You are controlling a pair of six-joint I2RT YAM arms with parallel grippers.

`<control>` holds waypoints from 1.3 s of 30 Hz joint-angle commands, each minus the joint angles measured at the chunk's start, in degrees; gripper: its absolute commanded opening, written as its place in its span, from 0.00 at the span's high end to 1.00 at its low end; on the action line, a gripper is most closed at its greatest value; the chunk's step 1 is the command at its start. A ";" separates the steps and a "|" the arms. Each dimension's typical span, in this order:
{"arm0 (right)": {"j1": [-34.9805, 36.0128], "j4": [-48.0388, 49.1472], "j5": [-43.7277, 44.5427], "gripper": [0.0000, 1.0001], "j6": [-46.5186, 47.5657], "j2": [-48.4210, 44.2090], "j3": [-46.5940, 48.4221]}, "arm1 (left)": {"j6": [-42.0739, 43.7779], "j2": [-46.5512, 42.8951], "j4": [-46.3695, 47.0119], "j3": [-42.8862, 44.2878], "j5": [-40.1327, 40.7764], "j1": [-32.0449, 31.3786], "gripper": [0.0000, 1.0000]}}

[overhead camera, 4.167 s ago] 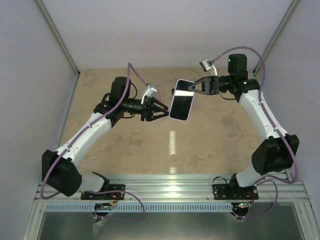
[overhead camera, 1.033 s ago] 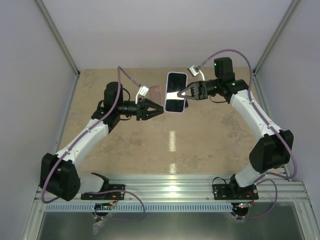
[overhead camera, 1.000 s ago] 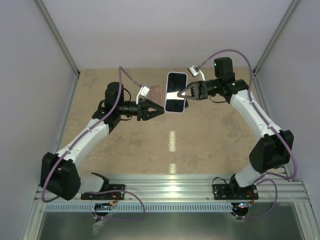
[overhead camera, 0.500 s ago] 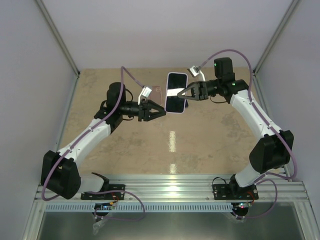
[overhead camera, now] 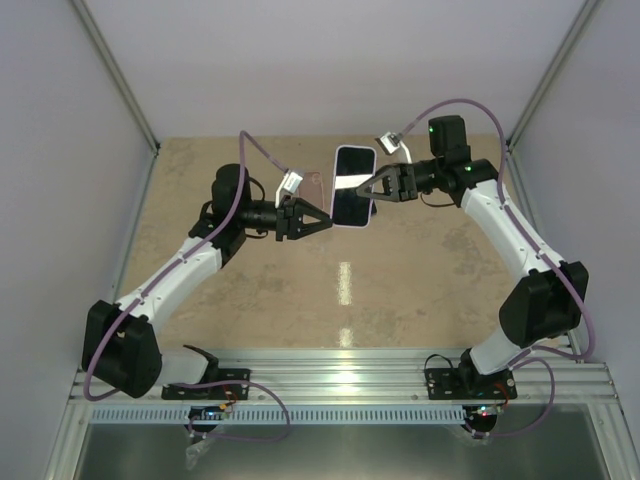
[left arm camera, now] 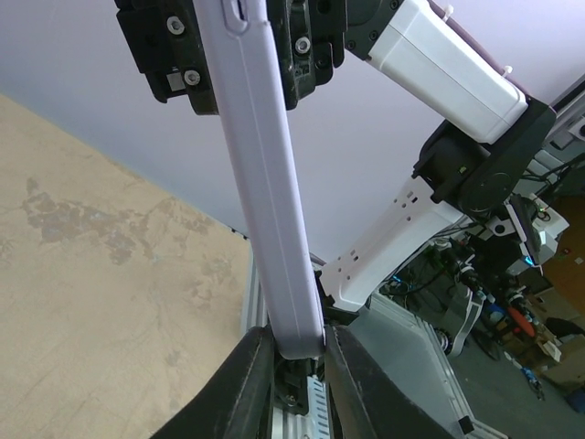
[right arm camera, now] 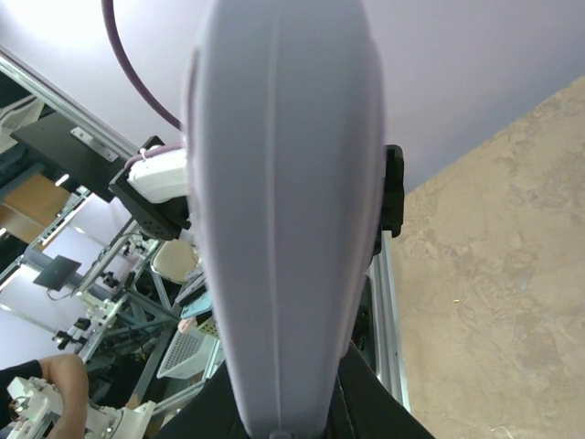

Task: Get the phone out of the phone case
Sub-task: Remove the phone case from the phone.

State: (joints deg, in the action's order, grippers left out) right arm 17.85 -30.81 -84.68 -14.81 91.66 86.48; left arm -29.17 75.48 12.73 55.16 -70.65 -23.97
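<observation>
Both left claw [overhead camera: 324,222] and right claw [overhead camera: 363,186] clamp the cased phone [overhead camera: 350,206]

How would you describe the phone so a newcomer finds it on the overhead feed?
Look above the far half of the tan table. Held between the left gripper and right gripper is the phone: a dark glossy slab with a pale lilac rim, rounded where the grippers are black and angular.
</observation>
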 commanded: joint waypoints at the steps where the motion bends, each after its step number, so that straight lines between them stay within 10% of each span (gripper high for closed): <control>1: 0.17 0.04 -7.25 0.99 -0.11 -1.47 1.86 | 1.86 1.04 -0.42 -0.68 0.37 0.73 0.82; 30: 0.17 -9.74 -15.86 0.99 7.89 -2.24 5.16 | 0.88 4.65 1.84 -2.78 1.72 3.97 0.87; 39: 0.17 -10.22 -15.86 1.00 8.73 -2.65 4.91 | -10.97 3.92 17.14 -6.87 -1.72 5.27 0.82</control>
State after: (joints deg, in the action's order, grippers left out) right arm 18.06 -39.70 -80.23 -5.91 91.83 89.01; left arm -33.01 78.59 21.93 51.57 -73.45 -21.45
